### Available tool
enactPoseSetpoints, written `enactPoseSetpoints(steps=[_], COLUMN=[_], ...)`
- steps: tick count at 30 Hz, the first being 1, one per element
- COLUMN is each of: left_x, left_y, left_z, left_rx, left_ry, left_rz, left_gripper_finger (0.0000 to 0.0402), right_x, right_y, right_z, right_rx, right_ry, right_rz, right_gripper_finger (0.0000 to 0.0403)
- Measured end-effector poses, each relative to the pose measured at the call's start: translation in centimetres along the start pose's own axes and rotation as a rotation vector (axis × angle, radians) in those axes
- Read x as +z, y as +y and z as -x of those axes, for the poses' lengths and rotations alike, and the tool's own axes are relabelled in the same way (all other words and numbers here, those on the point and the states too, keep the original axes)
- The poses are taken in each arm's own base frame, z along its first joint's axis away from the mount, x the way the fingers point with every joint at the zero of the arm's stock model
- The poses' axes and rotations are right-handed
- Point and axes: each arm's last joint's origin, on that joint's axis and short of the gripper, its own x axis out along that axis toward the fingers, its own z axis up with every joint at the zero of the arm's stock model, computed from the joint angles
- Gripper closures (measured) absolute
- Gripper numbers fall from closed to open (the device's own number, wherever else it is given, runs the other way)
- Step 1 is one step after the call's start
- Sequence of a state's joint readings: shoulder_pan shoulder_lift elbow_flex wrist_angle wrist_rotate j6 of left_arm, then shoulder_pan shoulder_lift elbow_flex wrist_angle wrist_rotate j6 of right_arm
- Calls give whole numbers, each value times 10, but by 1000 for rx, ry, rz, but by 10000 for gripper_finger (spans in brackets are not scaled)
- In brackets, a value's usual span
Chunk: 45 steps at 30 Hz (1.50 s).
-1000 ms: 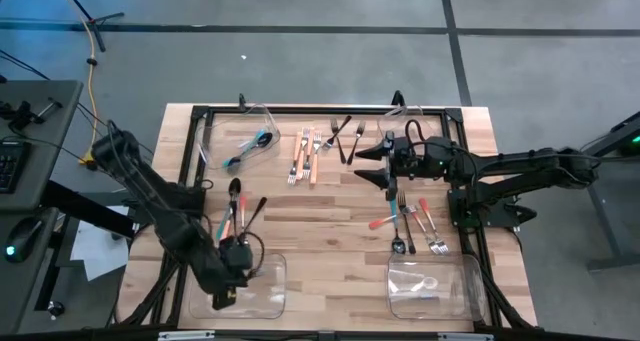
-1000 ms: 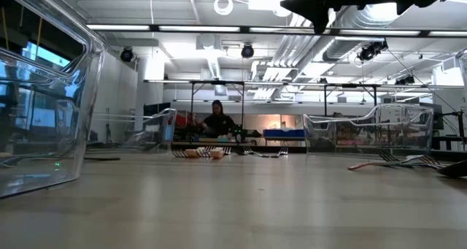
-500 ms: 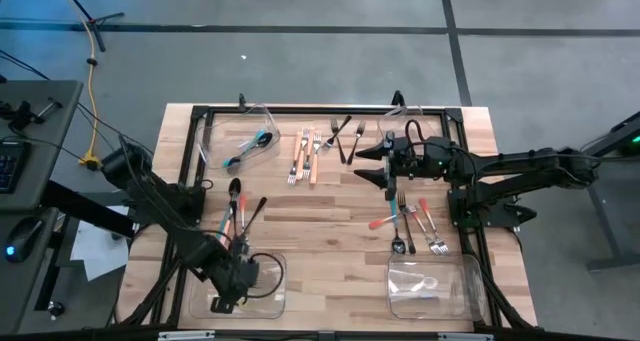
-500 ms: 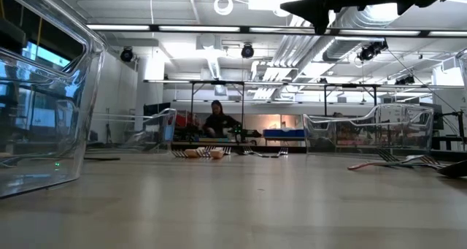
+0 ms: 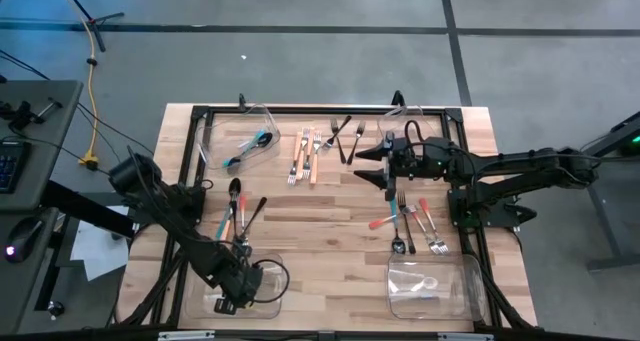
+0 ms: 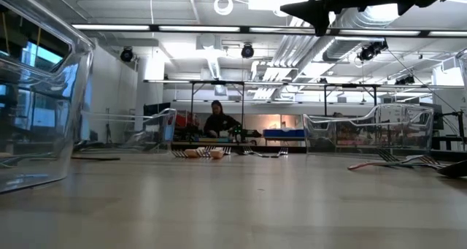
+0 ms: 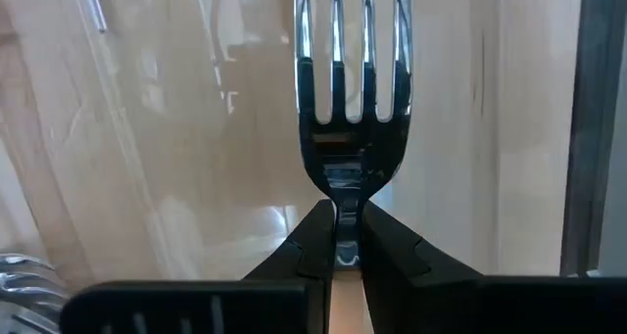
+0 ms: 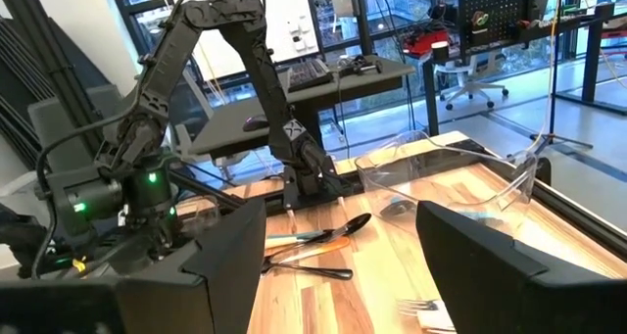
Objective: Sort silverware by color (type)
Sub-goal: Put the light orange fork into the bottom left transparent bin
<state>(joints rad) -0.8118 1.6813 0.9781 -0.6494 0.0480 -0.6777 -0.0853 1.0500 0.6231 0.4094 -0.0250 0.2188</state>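
My left gripper (image 5: 226, 300) points down into the clear near-left bin (image 5: 270, 299) and is shut on a silver-headed fork (image 7: 351, 99), whose tines point away from the wrist camera. My right gripper (image 5: 378, 166) hangs open and level above the table's far right part, holding nothing (image 8: 341, 238). Loose silverware lies flat on the table. There are orange-handled forks (image 5: 305, 156), dark forks (image 5: 345, 136), black spoons with orange-handled pieces (image 5: 238, 206), and a mixed group (image 5: 412, 226) below the right gripper. My left gripper pinches the fork's narrow neck (image 7: 338, 195), just below the tines, between its two fingertips (image 7: 312, 238). The fingers come from above and lie along the fork. The fork's head sticks out past them toward the bin floor. The gripper hides the handle.
A clear bin (image 5: 240, 136) at the far left holds teal-handled pieces. Another bin (image 5: 425, 121) stands at the far right, and a third (image 5: 430, 286) at the near right holds a pale utensil. A black frame (image 5: 330, 109) borders the table. A person (image 6: 217, 121) sits far behind it.
My left gripper has gone down into the near-left bin and a little toward the table's near edge, rolling about its own axis, with the fork still in its fingers. In the low view the near-left bin's wall has shifted slightly.
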Motion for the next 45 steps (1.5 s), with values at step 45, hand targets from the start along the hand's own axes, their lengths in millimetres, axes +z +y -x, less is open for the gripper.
enactPoseSetpoints(steps=[45], left_x=[1], left_y=[-1], left_z=[8], left_rx=[-40], left_ry=[-22], left_rz=[26], left_gripper_finger=[224], right_x=[-2], right_y=[0], right_z=[0], right_rx=[-4], right_ry=[17], right_rz=[0], right_gripper_finger=[153])
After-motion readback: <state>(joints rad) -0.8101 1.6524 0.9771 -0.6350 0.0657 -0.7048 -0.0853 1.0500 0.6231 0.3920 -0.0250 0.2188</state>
